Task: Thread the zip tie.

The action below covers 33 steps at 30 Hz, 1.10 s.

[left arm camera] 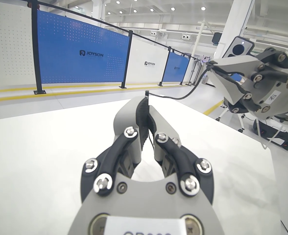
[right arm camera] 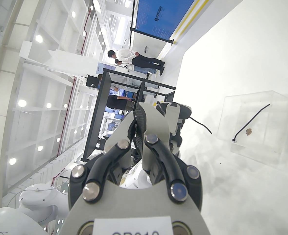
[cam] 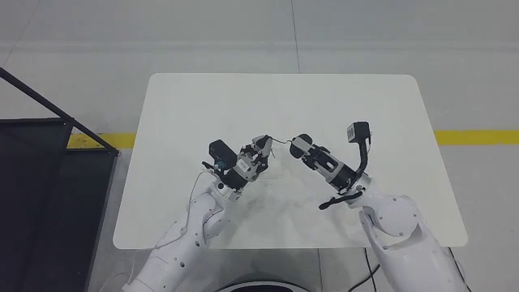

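Item: zip tie, black, thin, one piece, held clear of the counter between two grippers, over its middle. Left gripper: clenched on the tie, with the strap pinched upright between its pads and a small square nub standing just above the fingertips. Right gripper: clenched as well; the strap runs rightward from the left gripper and ends at its tips, so I take it to be grasping another part of the same tie. Loose end: a short black tail pokes out beside the left gripper, seemingly of that tie. Progress, as I judge it: the tie is lifted and shared between both arms; no closed loop is on show; whether the tail has entered the head I cannot tell, as the nub is too small to read. Left to do, by my reckoning: pass or pull the tail through and draw it up. Also on the counter: a clear box, holding a second black tie with a small brown scrap just beside it. Counter: white, matt, rounded corners. Room: pale grey floor; yellow line showing on either side of the counter; blue and white perforated panels on black posts at the far side; black frame to the left of the counter; rows of ceiling lamps.
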Tool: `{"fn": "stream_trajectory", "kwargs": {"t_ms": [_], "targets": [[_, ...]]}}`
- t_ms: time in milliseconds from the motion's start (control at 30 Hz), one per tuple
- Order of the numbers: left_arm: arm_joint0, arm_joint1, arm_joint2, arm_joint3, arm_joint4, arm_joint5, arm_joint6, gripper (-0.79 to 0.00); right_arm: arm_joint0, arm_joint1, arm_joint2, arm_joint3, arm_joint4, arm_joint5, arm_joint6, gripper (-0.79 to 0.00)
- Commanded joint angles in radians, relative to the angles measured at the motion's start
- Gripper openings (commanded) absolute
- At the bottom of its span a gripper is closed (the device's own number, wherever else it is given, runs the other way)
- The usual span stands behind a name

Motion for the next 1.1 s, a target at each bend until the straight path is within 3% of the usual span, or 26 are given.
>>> {"fn": "stream_trajectory", "kwargs": {"t_ms": [0,1067], "targets": [[0.0,-0.001,0.002,0.0,0.002,-0.001,-0.003,-0.785,0.004,-0.001,-0.005,0.001,-0.003,0.002,0.0,-0.785],[-0.001,-0.009,-0.001,0.007,0.0,-0.017,-0.013,-0.785,-0.018,-0.004,0.002,0.01,0.049,-0.089,-0.019,-0.785]]}}
